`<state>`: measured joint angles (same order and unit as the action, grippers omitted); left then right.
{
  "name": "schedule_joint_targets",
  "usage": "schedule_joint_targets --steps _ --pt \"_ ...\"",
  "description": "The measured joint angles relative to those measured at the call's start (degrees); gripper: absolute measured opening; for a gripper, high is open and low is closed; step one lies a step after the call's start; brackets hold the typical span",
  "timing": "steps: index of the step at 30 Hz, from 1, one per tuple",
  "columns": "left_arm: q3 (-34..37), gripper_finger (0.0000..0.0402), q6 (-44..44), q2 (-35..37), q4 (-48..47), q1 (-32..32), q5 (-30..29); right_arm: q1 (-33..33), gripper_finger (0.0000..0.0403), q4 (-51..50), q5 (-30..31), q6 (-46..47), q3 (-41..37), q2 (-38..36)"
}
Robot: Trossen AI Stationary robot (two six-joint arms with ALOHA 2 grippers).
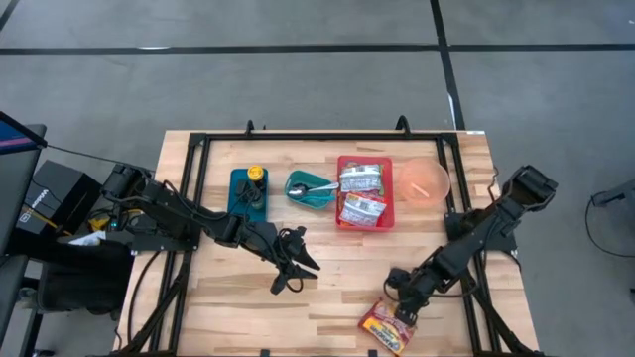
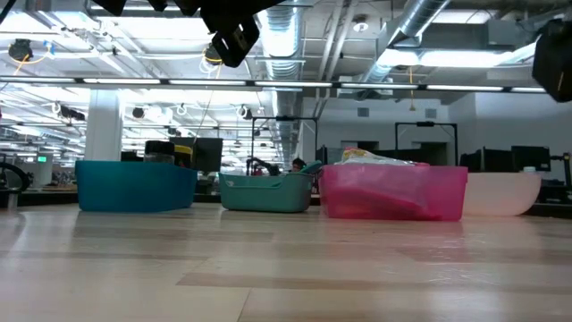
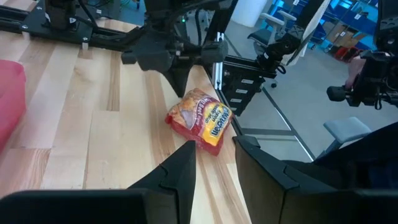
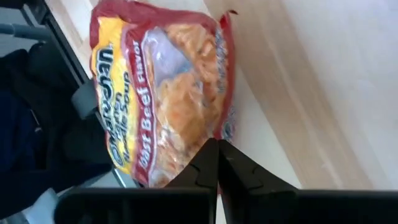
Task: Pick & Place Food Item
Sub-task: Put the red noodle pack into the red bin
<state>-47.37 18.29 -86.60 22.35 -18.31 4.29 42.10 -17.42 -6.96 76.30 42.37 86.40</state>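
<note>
A red-and-yellow ramen packet [image 1: 387,327] lies flat on the wooden table at its near edge, right of the middle; in the right wrist view one long side of the packet [image 4: 155,93] reaches past the edge. My right gripper [image 1: 402,305] is shut and points steeply down just above the packet's far side. My left gripper [image 1: 298,266] hovers open over the table's middle with nothing between its fingers, pointing toward the packet [image 3: 199,118]. My right gripper [image 4: 217,149] has its shut fingertips over the packet's sealed long edge [image 4: 225,124], coming from above at a slant. I cannot tell whether the tips touch the wrapper. The packet lies flat on the table.
Along the far side stand a blue bin [image 1: 249,193] with a yellow-capped item, a teal bin [image 1: 311,190] with a spoon, a red bin [image 1: 364,191] holding other packets, and a pink bowl [image 1: 424,181]. Black frame rails [image 1: 193,198] run along the table's sides.
</note>
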Motion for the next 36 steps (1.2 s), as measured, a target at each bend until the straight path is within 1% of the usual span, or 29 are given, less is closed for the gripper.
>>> schedule_joint_targets --steps 3,6,9,12,14,15,19,23,25,29,32,36 --pt "0.0 0.0109 0.0 0.0 0.0 0.0 -0.01 0.77 0.0 -2.14 1.54 0.19 0.0 -2.47" --pt "-0.01 0.0109 0.01 0.0 0.0 0.0 -0.01 2.52 0.0 -1.72 5.41 0.21 0.0 -5.35" --pt "0.0 0.0109 0.02 0.0 0.0 0.0 -0.01 5.26 0.0 2.43 9.32 0.21 0.0 -7.08" --pt "0.0 0.0109 0.0 0.0 0.01 0.0 -0.02 7.99 0.0 9.66 11.81 0.21 0.0 -6.43" --pt "0.0 0.0109 0.0 0.0 0.0 -0.02 0.0 9.34 0.0 13.24 12.8 0.22 0.76 -4.5" --pt "0.0 0.0109 0.0 0.0 0.0 0.0 -0.02 9.89 0.0 13.48 12.87 0.22 1.8 -3.09" --pt "0.0 0.0109 0.02 0.02 0.0 -0.02 0.0 11.67 0.0 10.59 12.53 0.21 7.97 3.36" --pt "0.0 0.0109 0.02 0.01 0.01 -0.01 -0.01 13.03 0.0 4.41 10.24 1.23 15.82 9.86" --pt "-0.01 0.0109 0.02 0.01 0.01 -0.02 -0.01 13.45 0.0 -0.8 8.35 2.11 20.02 12.99" --pt "0.0 0.0109 0.17 0.0 0.02 -0.01 -0.02 14.31 0.0 -10.65 7.22 2.22 26.69 18.27" --pt "0.0 0.0109 0.17 0.0 0.04 0.0 -0.02 14.57 0.0 -13.23 6.83 2.3 29.42 21.38" --pt "0.0 0.0109 0.17 0.0 0.23 0.0 -0.02 14.48 0.0 -13.59 3.51 2.63 29.97 24.46"
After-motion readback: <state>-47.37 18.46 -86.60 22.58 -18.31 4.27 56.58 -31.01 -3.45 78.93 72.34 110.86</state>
